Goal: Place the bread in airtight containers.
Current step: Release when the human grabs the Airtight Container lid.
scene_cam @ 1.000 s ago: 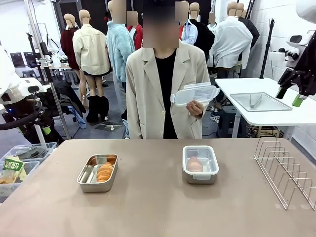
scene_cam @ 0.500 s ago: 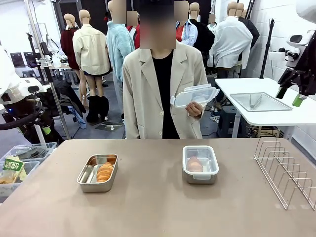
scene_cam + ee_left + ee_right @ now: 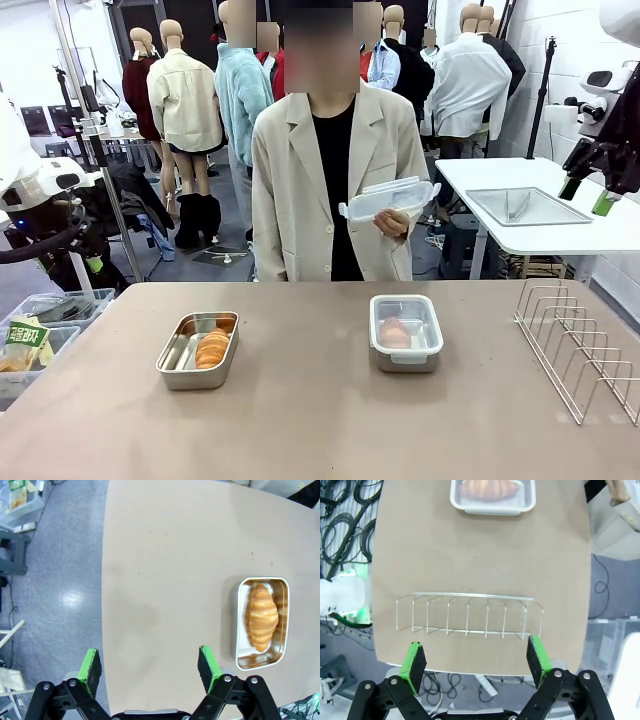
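Observation:
An open steel airtight container (image 3: 196, 379) sits left of centre with a golden ridged bread (image 3: 212, 347) lying in it. To its right, a second container (image 3: 405, 362) has a clear clip lid on and a bread (image 3: 394, 333) inside. Across the table, a person's hand (image 3: 393, 222) holds another clear lid (image 3: 390, 197) at chest height. My left gripper (image 3: 149, 664) hangs open high over the table's edge, with the open container (image 3: 241, 652) and its bread (image 3: 261, 616) off to one side. My right gripper (image 3: 476, 658) is open above the wire rack, the lidded container (image 3: 492, 509) beyond it.
A wire rack (image 3: 580, 345) stands at the table's right edge, also under my right gripper (image 3: 586, 196) as the wire rack (image 3: 470, 615). Bins of packets (image 3: 30, 340) sit on the floor at the left. A white side table (image 3: 560, 225) stands behind.
The person has lowered the clear lid a little, shifted it leftward and tilted it flatter. Both arms and both containers have stayed still.

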Motion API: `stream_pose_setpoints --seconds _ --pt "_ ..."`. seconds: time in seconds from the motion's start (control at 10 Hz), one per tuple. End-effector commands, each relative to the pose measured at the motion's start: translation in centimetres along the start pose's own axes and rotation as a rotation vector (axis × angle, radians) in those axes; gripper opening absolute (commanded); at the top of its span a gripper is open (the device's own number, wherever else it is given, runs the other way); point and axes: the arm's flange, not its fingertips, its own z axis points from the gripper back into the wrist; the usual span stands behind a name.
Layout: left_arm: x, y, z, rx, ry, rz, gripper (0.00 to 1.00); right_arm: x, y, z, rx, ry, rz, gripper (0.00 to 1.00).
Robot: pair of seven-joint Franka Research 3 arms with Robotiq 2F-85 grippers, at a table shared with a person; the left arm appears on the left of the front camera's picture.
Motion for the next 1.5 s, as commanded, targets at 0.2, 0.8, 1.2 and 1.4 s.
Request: stream_pose_setpoints --seconds 0.2,0.8,1.2,1.4 --pt "-0.07 -0.01 0.11 0.008 -0.001 0.015 1.0 0.01 -0.08 -0.07 0.002 0.001 -0.006 1.0" --pt "-0.07 -0.01 0.11 0.008 -0.001 0.015 1.0 0.01 -0.08 -0.07 0.002 0.001 -0.006 1.0" --pt "-0.07 -0.01 0.11 0.008 -0.001 0.015 1.0 0.01 -0.08 -0.07 0.002 0.001 -0.006 1.0" --pt "-0.07 -0.01 0.11 0.008 -0.001 0.015 1.0 0.01 -0.08 -0.07 0.002 0.001 -0.006 1.0"
